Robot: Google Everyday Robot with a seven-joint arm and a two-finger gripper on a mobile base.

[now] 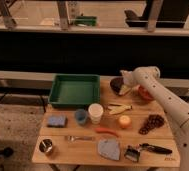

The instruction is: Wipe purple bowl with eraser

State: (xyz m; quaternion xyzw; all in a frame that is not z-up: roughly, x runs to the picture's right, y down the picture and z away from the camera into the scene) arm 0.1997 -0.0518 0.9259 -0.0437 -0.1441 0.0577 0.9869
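On the bench (153, 150), past the green tray (74, 90), the purple bowl (117, 84) sits at the far edge with the end effector (124, 89) right at it, just opened, eraser indiscernible, beside the red-orange bowl (147, 94).

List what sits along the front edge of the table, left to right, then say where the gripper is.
Metal cup → fork → grey cloth → black-handled tool. The gripper is at the far right corner, at the purple bowl, beside the red-orange bowl.
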